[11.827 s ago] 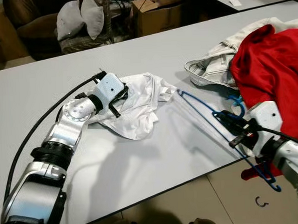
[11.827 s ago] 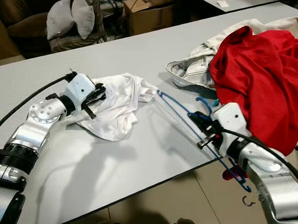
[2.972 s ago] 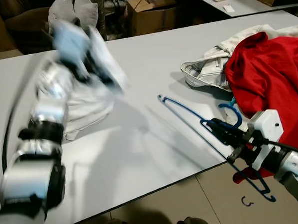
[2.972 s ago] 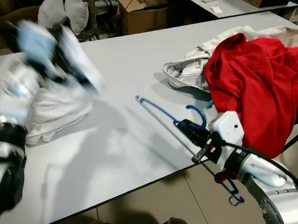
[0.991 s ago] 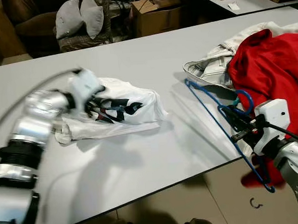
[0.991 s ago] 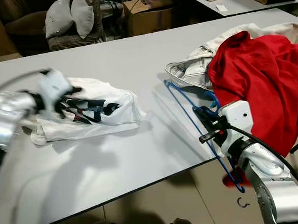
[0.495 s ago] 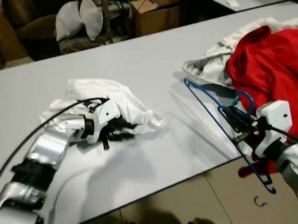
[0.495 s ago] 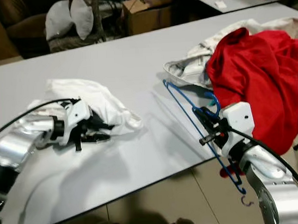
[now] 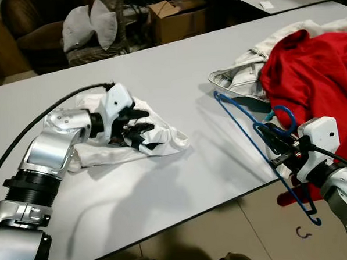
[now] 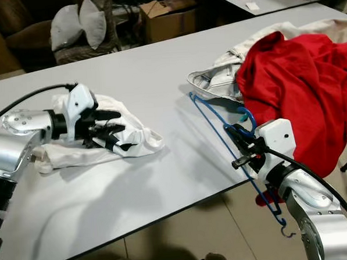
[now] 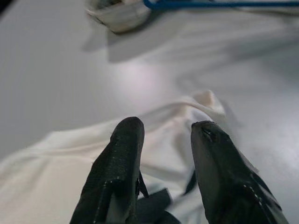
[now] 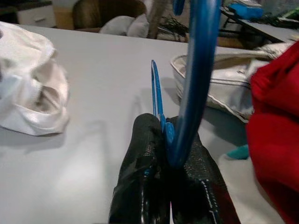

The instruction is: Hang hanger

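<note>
A blue wire hanger point(image 12: 198, 70) slants over the table's front right edge, its lower end hanging past the edge. My right gripper point(image 9: 268, 139) is shut on it near the hook. To the left lies a crumpled white shirt point(image 9: 165, 141) with a dark print. My left gripper point(image 9: 133, 124) rests on top of the shirt with its fingers point(image 11: 122, 154) apart. White cloth lies under and between them, and I cannot see it pinched.
The long grey table point(image 9: 170, 60) carries a red garment point(image 9: 310, 79) and a cream jacket point(image 9: 241, 80) at the right, near the hanger's far end. Beyond the table stand a cardboard box point(image 9: 182, 16) and a chair with pillows point(image 9: 92, 26). A small hook point(image 9: 303, 234) lies on the floor.
My left gripper has moved from the shirt's near edge up onto the shirt, and the cloth has shifted so the dark print shows. The right gripper and hanger have stayed put.
</note>
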Controlling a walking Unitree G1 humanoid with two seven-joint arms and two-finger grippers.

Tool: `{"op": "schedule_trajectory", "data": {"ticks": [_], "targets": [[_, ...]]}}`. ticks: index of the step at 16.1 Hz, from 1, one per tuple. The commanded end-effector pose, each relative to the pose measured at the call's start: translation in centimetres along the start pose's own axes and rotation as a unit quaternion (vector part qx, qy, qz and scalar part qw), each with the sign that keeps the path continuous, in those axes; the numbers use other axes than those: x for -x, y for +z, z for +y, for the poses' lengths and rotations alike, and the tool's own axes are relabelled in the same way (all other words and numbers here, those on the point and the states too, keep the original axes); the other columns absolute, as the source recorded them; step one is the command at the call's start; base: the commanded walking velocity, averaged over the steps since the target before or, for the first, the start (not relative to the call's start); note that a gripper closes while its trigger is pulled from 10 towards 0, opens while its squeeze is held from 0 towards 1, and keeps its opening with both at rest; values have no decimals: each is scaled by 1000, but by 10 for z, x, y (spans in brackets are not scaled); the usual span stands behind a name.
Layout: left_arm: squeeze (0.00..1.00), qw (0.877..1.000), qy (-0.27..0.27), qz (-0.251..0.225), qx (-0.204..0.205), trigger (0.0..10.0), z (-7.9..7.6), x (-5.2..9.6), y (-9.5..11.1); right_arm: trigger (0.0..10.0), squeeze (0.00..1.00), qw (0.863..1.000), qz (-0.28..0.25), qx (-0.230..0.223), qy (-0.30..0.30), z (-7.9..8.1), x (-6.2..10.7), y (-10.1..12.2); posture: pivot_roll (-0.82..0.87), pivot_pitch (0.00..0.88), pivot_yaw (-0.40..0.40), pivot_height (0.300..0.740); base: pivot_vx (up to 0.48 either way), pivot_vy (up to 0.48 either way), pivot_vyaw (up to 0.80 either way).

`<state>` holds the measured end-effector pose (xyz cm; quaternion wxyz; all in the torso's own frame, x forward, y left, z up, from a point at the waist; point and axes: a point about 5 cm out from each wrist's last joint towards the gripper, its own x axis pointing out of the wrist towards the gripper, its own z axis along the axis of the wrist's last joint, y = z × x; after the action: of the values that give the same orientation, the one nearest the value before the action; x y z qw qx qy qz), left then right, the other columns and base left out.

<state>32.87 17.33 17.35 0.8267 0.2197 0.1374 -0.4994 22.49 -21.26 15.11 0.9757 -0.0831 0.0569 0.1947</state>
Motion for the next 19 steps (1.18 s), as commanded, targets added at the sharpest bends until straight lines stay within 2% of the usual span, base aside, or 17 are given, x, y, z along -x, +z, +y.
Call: {"op": "schedule_trajectory", "data": {"ticks": [1, 2, 3, 4, 5, 6, 8, 10, 11, 12, 14, 16, 19], "targets": [[0, 999, -42, -10, 1, 10000, -10, -5, 0, 10000, 0, 1000, 3, -2, -18, -4, 2, -2, -186, 0, 100, 740, 0, 0, 0], [0, 996, -84, -26, 13, 10000, -20, -11, 1, 10000, 0, 1000, 6, 0, -30, -7, 4, -3, -195, 0, 109, 740, 0, 0, 0], [0, 994, -105, -19, 17, 10000, -26, -16, -2, 10000, 0, 999, 9, 1, -37, -8, 7, -5, -195, 0, 109, 740, 0, 0, 0], [0, 995, -102, -11, 15, 10000, -28, -23, -8, 10000, 0, 999, 12, 2, -45, -9, 9, -6, -207, 0, 115, 740, 0, 0, 0], [0, 996, -86, 0, 8, 10000, -28, -31, -14, 10000, 0, 999, 14, -2, -48, -9, 11, -8, -211, 0, 111, 740, 0, 0, 0], [0, 997, -83, 2, 6, 10000, -28, -32, -14, 10000, 0, 999, 14, -2, -48, -9, 11, -8, -211, 0, 111, 740, 0, 0, 0], [0, 998, 23, 45, -34, 10000, -15, -45, -27, 10000, 0, 999, 14, -6, -46, -5, 10, -8, -217, 0, 106, 740, 0, 0, 0], [0, 998, 43, 36, -28, 10000, -12, -47, -27, 10000, 0, 999, 13, -9, -43, -2, 9, -8, -220, 0, 108, 740, 0, 0, 0], [0, 998, 53, 30, -24, 0, -10, -47, -26, 10000, 0, 999, 14, -10, -41, -1, 9, -9, -220, 0, 107, 740, 0, 0, 0], [0, 997, 64, 27, -23, 0, -7, -46, -27, 10000, 0, 999, 15, -10, -39, 0, 9, -9, -220, 0, 107, 740, 0, 0, 0], [0, 994, 84, 42, -47, 0, -2, -47, -30, 10000, 0, 999, 16, -10, -39, 0, 9, -10, -219, 0, 107, 740, 0, 0, 0], [0, 993, 82, 54, -59, 0, -2, -48, -31, 10000, 0, 999, 15, -9, -39, 0, 9, -9, -221, 0, 108, 740, 0, 0, 0], [0, 994, 37, 81, -64, 0, -10, -49, -41, 10000, 0, 999, 16, -9, -35, 0, 9, -9, -222, 0, 107, 740, 0, 0, 0]]}}
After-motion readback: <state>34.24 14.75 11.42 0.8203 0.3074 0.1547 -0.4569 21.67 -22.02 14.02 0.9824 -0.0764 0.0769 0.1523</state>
